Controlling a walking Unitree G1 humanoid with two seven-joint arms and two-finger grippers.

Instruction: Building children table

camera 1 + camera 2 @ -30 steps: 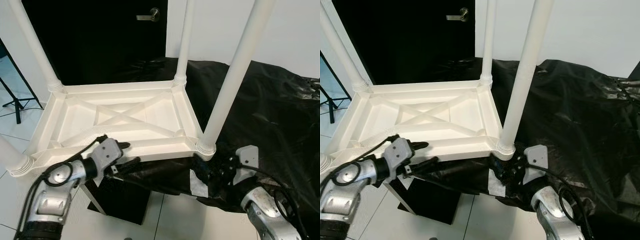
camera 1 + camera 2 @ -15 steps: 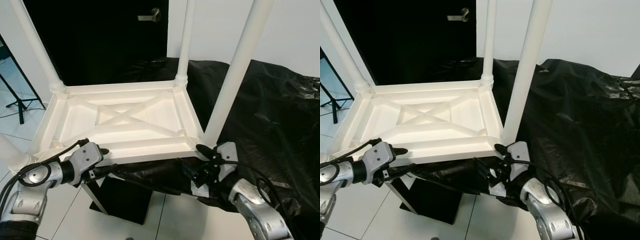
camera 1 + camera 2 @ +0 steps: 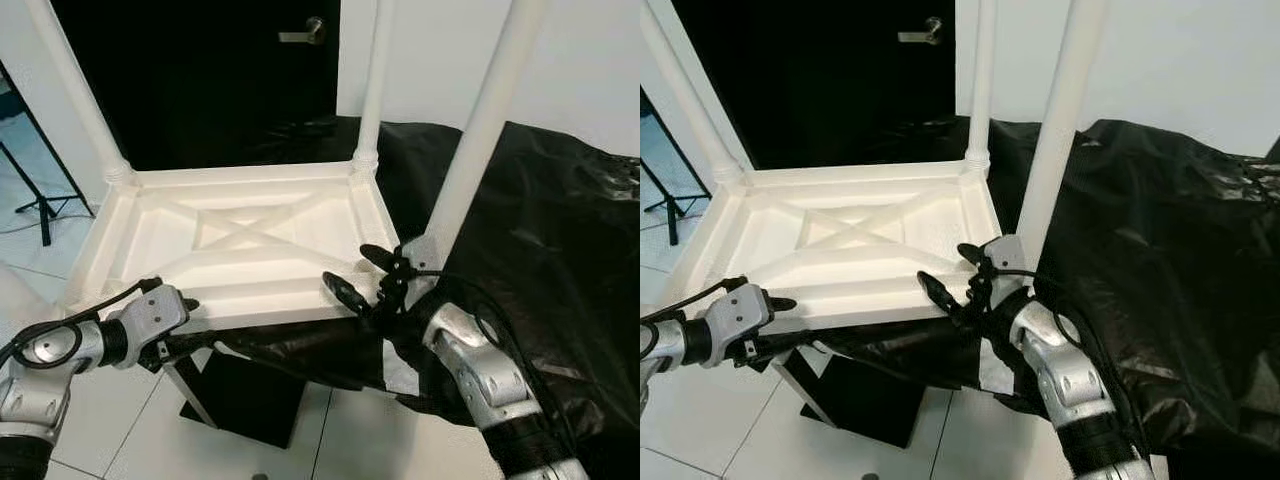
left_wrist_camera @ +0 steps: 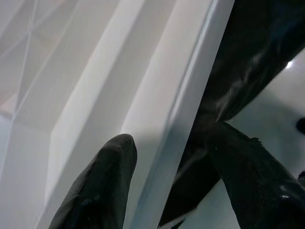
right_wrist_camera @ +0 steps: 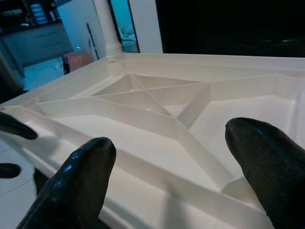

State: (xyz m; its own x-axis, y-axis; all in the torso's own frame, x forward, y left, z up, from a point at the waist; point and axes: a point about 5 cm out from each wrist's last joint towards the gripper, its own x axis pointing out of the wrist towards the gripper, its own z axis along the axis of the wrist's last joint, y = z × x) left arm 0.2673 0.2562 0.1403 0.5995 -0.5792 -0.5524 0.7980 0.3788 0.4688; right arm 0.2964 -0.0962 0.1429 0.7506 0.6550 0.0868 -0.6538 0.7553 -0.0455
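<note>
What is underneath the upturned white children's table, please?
The white table lies on crumpled black sheeting that hides its support; a dark stand shows below the near edge.

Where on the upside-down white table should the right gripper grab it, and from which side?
Best guess: the near rim of the white table, approached from the robot's side. It is a thin raised lip overhanging the black sheet, so one finger can go above and one below. The left gripper already straddles it; the right gripper hovers open above.

- I can read no text, label, brand, number or sign anywhere before me.
- The white plastic table (image 3: 250, 240) I'm working on bears no lettering.
- The black sheet (image 3: 540, 230) shows none either.
</note>
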